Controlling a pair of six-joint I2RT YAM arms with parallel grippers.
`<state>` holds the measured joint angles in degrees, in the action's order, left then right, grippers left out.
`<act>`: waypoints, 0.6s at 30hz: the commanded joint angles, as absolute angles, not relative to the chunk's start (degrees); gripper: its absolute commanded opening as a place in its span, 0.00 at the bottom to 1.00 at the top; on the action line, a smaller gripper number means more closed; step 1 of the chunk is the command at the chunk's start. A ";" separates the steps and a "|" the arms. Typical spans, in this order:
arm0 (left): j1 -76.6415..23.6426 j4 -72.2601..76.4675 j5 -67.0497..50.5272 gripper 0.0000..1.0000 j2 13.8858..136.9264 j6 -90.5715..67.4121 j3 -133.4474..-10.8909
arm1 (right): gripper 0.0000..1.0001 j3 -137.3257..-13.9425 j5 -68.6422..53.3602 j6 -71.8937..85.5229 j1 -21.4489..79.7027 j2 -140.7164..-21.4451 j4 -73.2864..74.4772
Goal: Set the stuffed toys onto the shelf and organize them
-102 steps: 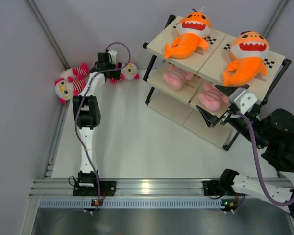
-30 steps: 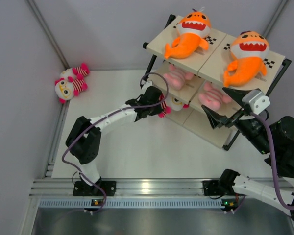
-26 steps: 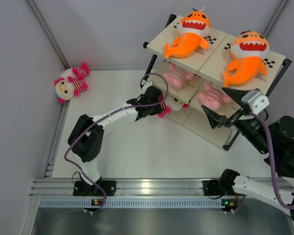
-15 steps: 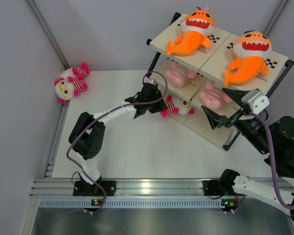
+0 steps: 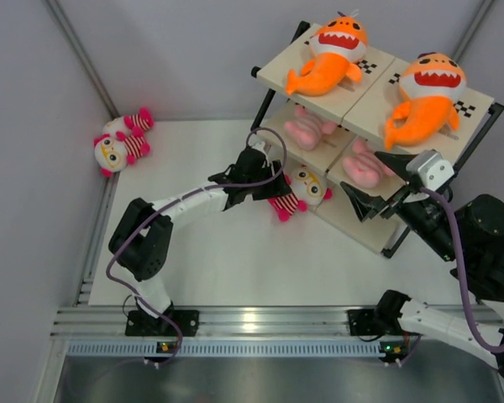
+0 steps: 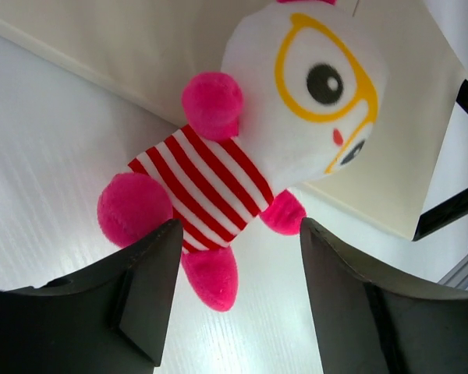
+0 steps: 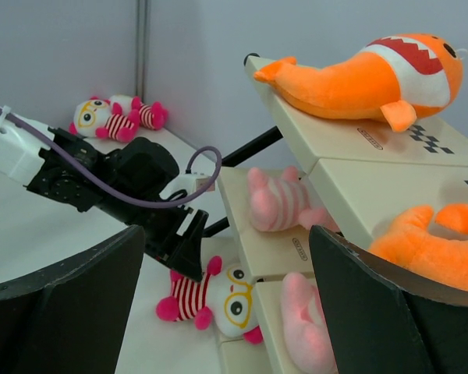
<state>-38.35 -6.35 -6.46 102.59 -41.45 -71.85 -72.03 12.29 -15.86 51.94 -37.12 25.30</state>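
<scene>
Left tool (image 6: pixel 238 227) gapes; wrist view reveals doll's (image 6: pixel 285 117) glasses.

I log the shelf (image 5: pixel 275 69) at the table's (image 5: pixel 218 252) far right, left shark (image 5: pixel 328 54) and right shark (image 5: pixel 424 96) side by side on its top tier, left doll (image 5: pixel 307 130) and right doll (image 5: pixel 361 168) beneath them on the middle tier, fifth doll (image 5: pixel 298 193) with head on the lowest board and legs on the table, sixth and seventh dolls together well apart from it in the far left corner.

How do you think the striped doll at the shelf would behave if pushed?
Plush, so the doll is probably light and floppy. With its head on the shelf and body on the table, it may fold rather than slide.
</scene>
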 commanded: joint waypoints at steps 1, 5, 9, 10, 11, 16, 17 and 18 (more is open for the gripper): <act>-38.41 -3.34 -6.33 0.68 97.65 -38.15 -70.67 | 0.87 -74.36 11.78 -14.33 51.42 -38.23 26.19; -38.41 -7.11 -4.75 0.68 93.45 -33.94 -70.40 | 0.86 -75.06 12.39 -13.80 51.50 -39.72 27.42; -37.97 -12.03 -4.38 0.68 87.38 -22.73 -69.44 | 0.85 -78.74 12.66 -12.92 51.42 -43.76 31.81; -37.36 -15.26 -4.48 0.70 86.06 -20.33 -69.35 | 0.85 -79.36 12.74 -12.57 51.50 -46.03 33.30; -36.83 -17.21 -4.74 0.71 83.61 -17.87 -69.43 | 0.85 -79.97 13.09 -12.48 51.68 -47.10 34.09; -26.76 -26.36 -6.67 0.72 75.61 -12.31 -67.95 | 0.85 -81.04 20.28 -13.09 56.58 -54.30 35.95; -24.46 -26.72 -6.68 0.72 74.46 -11.35 -67.07 | 0.85 -80.77 24.13 -13.53 58.34 -55.45 35.95; -22.43 -27.24 -5.46 0.72 73.57 -9.60 -65.76 | 0.85 -80.34 26.17 -13.97 60.01 -56.76 35.95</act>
<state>-28.53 -21.56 -6.39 77.28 -16.32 -68.69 -79.64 18.46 -13.69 55.96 -53.43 33.61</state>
